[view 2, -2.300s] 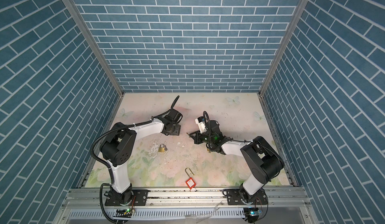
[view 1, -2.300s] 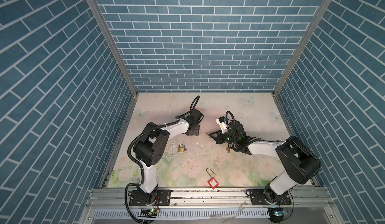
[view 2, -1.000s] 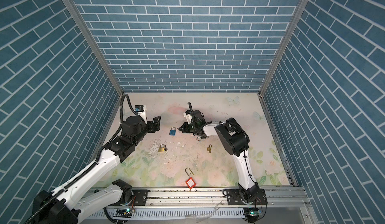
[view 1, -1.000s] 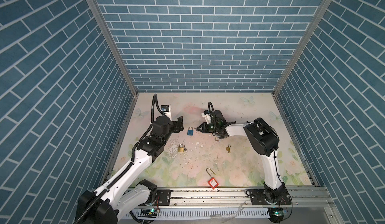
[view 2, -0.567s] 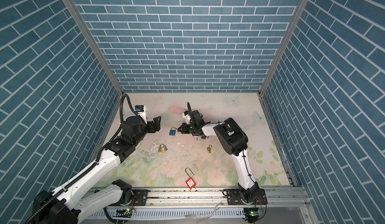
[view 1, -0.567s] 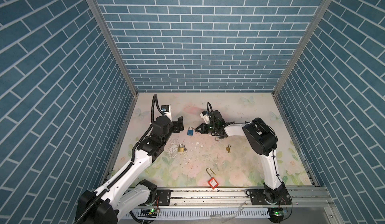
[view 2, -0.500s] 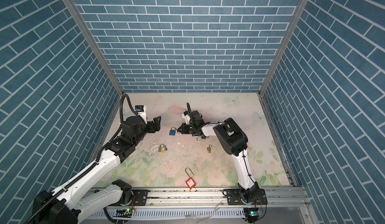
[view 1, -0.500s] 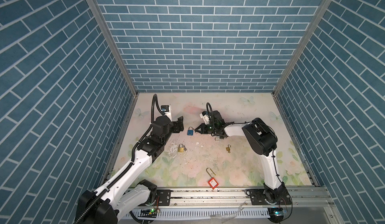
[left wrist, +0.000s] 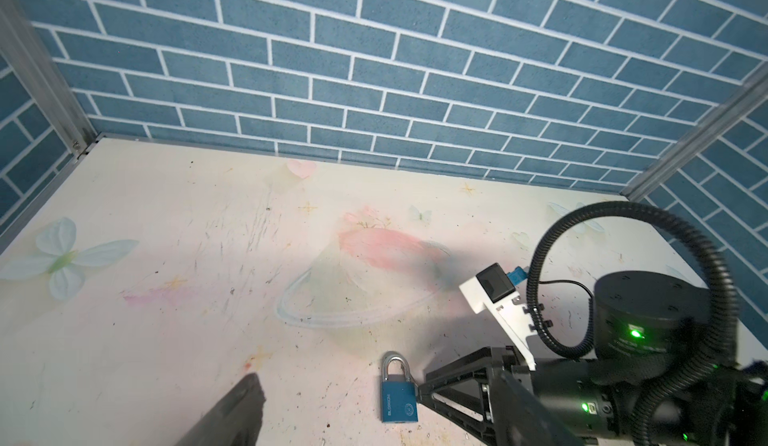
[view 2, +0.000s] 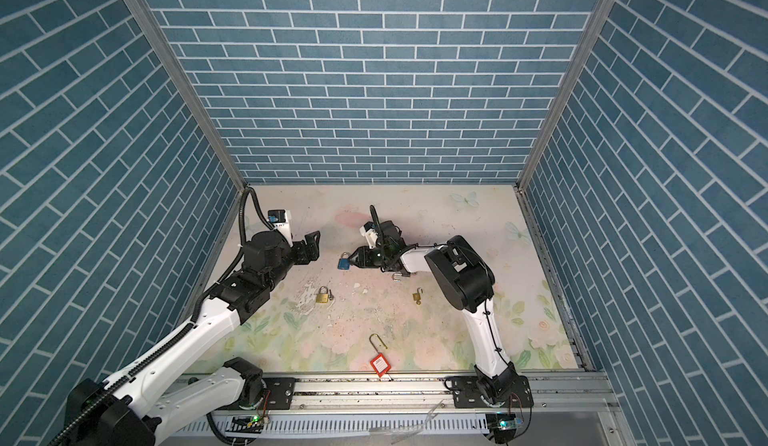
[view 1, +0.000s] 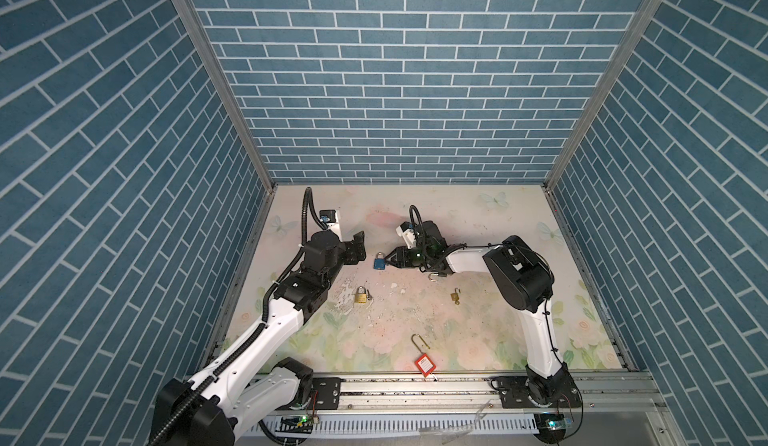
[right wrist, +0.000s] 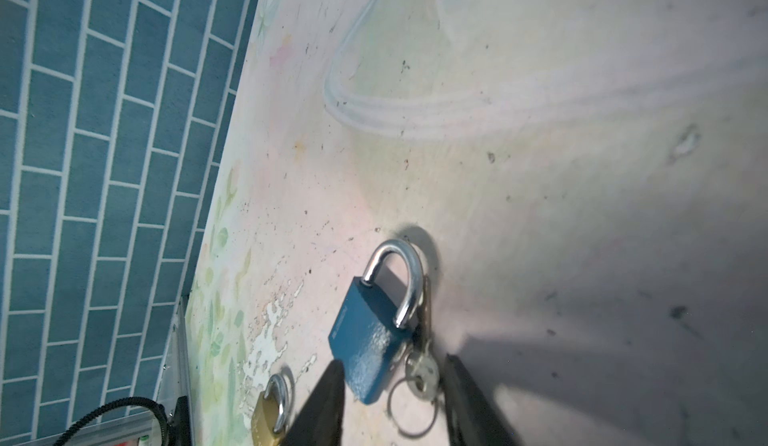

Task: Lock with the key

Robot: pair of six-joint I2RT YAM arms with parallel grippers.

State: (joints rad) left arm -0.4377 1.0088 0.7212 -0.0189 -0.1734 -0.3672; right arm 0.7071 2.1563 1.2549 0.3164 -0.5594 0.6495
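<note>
Table (view 1: 478, 215): flowery top w/ brick walls round it and several locks scattered on it. Left arm (view 1: 270, 327) reaches in toward mid-table. Right arm (view 1: 536, 332) folds back so its wrist points at the left one.

Left gripper (view 1: 360, 246) is spread wide & empty, near the blue padlock (view 1: 378, 262) but not touching it. Right gripper (view 1: 392, 258) sits low at the padlock's other side. In the right wrist view its fingers (right wrist: 328, 402) are parted, one each side of the padlock's bottom end, pinching nothing I can see.

Blue padlock lies flat, mid-table toward the back, btw the two grippers. Other locks lie well apart from it: brass padlock (view 1: 360, 294) nearer the front, and red padlock (view 1: 424, 366) by the front edge w/ its long hoop swung open.

Key (right wrist: 420, 367) sits beside the blue padlock, blade alongside the hoop, on a wire ring (right wrist: 411, 412). The blade isn't in the keyhole.

Progress, as a guess: late stage, or a pause to regrip. The hoop looks down in the left wrist view. In the right wrist view one leg's end seems to show, so can't confirm it's seated. Prob left to do: check the hoop is pushed home, put the key in, turn it, pull it out.
</note>
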